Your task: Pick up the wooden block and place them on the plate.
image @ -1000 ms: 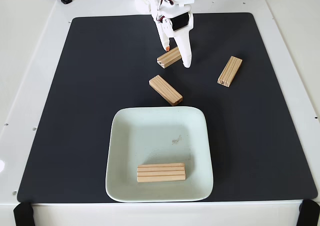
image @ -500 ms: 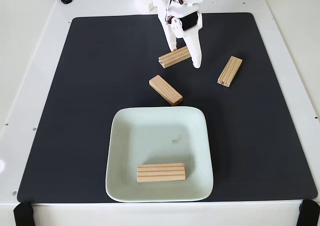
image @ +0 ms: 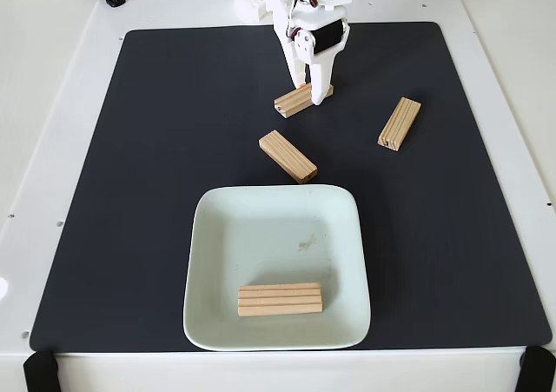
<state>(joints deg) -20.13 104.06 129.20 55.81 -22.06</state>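
- Fixed view: a matte black mat covers the white tabletop; grooved light-tan wooden blocks lie on it at centre and at right.
- The white plastic tool, top centre, has its fingers closed in on either side of the upper block, apparently pinching it.
- The pale mint square plate, lower centre, glossy with rounded corners, holds one block near its bottom rim.

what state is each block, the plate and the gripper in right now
gripper: closed around the far block's middle
far block: on the mat, between the fingers
middle block: loose on the mat
right block: loose on the mat
plate: holds one block
plate block: lying flat
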